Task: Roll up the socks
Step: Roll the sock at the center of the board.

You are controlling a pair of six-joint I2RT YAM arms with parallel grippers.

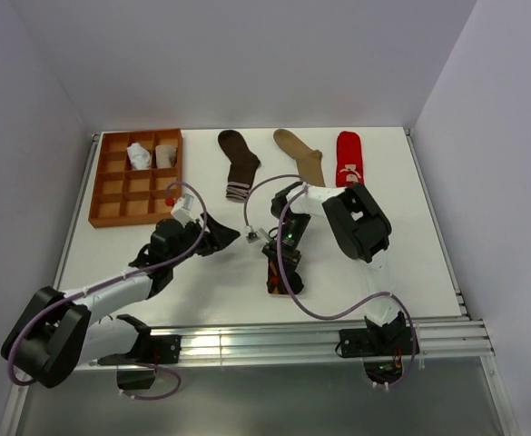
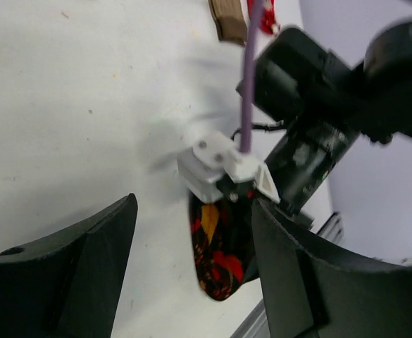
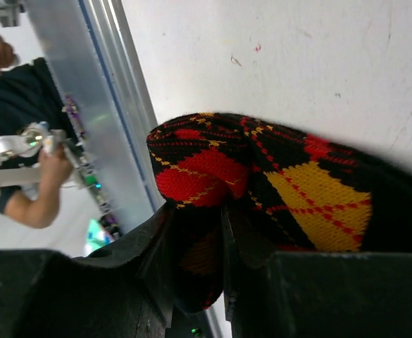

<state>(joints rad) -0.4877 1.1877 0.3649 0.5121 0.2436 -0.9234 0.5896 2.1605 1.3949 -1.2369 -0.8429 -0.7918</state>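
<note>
The black-orange argyle sock point(image 1: 280, 278) lies at the table's near middle, its end folded over. My right gripper point(image 1: 278, 262) is shut on that fold; in the right wrist view the fingers point(image 3: 191, 239) pinch the argyle sock point(image 3: 262, 169). My left gripper point(image 1: 227, 238) is open and empty just to its left, with the argyle sock point(image 2: 220, 253) showing beyond its jaws, untouched. The dark brown striped-cuff sock point(image 1: 239, 162), tan sock point(image 1: 302, 155) and red sock point(image 1: 349, 158) lie flat at the back.
The orange-brown gridded tray point(image 1: 111, 200) stands at the back left and holds a white roll point(image 1: 139, 156) and a pale roll point(image 1: 164, 156). The metal rail point(image 1: 274, 341) runs along the near edge. Purple cables loop over both arms.
</note>
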